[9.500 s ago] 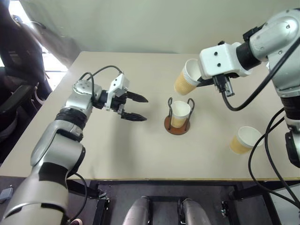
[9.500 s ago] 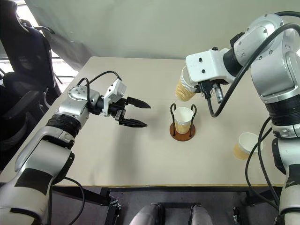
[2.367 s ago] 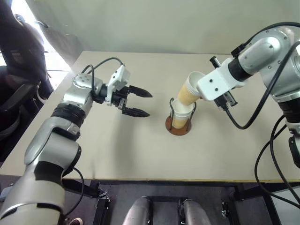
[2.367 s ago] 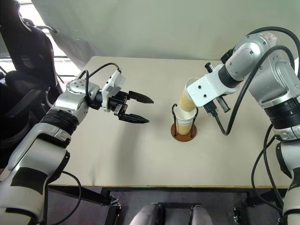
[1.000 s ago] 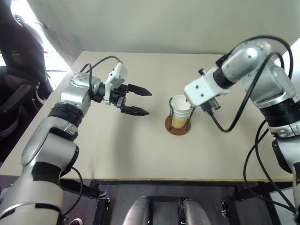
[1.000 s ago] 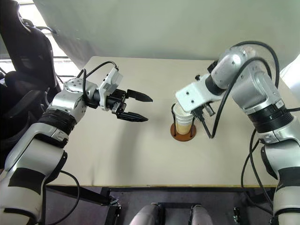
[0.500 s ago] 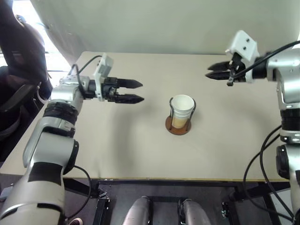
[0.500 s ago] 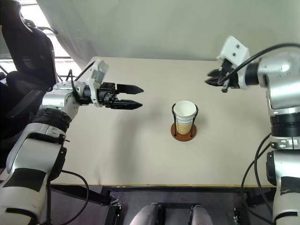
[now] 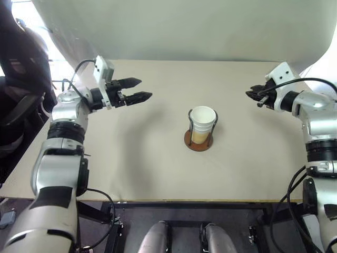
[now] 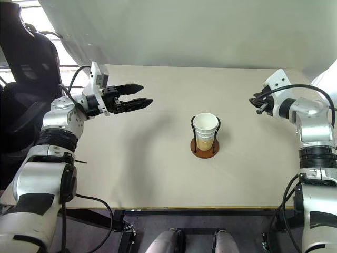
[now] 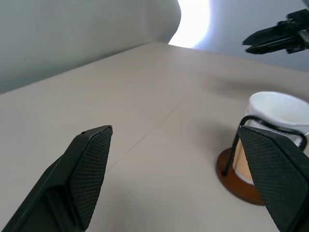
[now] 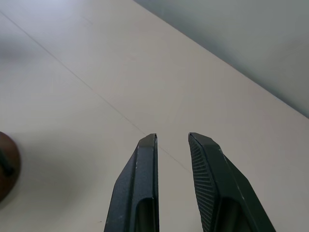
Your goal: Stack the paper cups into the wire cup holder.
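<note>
A: Seen in the holder (image 9: 199,141)?
B: Cups (image 9: 202,122), nested into one stack, white rim up, tan side showing between the wire loops. Stood upright on the brown disc base, near the middle of the table (image 9: 158,168).

A: Anything else inside?
B: Could not tell the count of cups in the stack. White interior at the top, nothing visible in it.

A: Starting at the left, then?
B: Left gripper (image 9: 138,88) held above the table, far left of the holder, fingers spread wide apart. Gripped nothing, touched nothing. Pointed across toward the holder side.

A: From its wrist camera?
B: Two textured pads (image 11: 91,169) far apart, bare table between them; holder and cups seen beyond, beside one pad, not touched.

A: And at the right?
B: Right gripper (image 9: 250,95) up above the table's right part, well apart from the holder. Fingers (image 12: 145,179) nearly together, only a narrow slit left between them. Held nothing; bare table seen through the slit.

A: Holder against the two?
B: Between both grippers, nearer the front than either, well clear of each. Edge of the brown base just caught at the side of the right wrist view.
</note>
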